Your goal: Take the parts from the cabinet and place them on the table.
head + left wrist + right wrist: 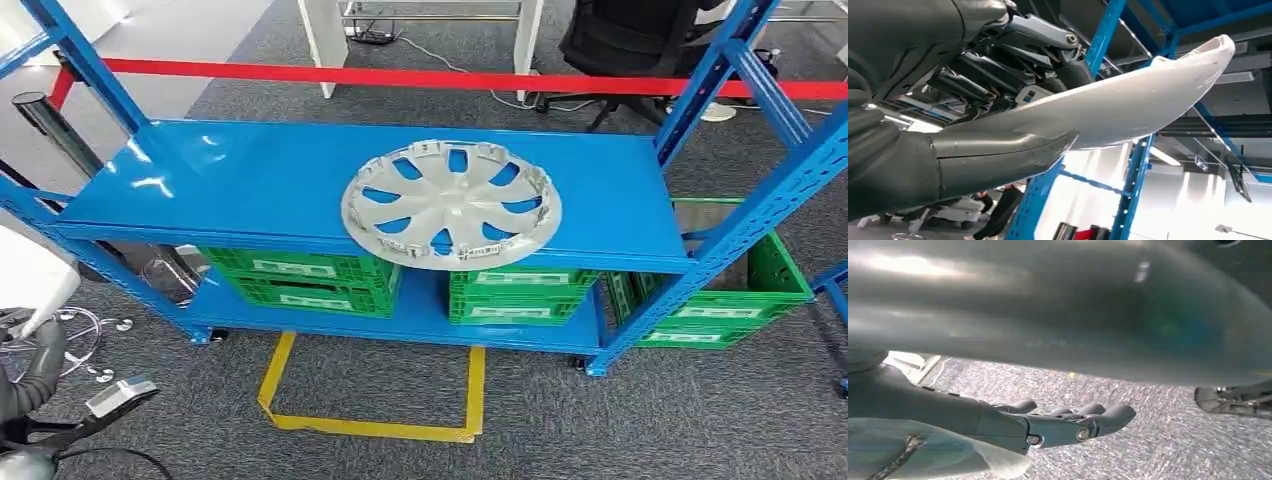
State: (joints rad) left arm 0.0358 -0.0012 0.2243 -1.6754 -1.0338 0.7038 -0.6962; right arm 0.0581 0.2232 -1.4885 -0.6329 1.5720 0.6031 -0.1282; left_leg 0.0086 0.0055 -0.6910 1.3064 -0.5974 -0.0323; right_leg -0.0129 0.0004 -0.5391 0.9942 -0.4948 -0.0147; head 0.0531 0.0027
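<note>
Your left hand (963,125) grips a white curved part (1128,100), fingers clamped on it; your right hand (1048,427) hangs with fingers apart. The hubcap (450,205) lies on the blue shelf (250,180). Keep the hold firm while turning away.

Even overhead light fills the head view, throwing white glare patches on the left of the blue shelf (250,180) and a soft shadow beneath the silver hubcap (451,204); straight rack posts bow slightly toward the frame edges. In the left wrist view, a bright backlit hall washes out the background, leaving the left robot hand (998,75) dark while the white part (1128,100) it holds catches a soft sheen. The right wrist view is dim and smeared: a blurred grey surface (1058,305) with hazy highlights looms close, the carpet (1148,430) grainy, the right robot hand (1058,425) moderately sharp.
</note>
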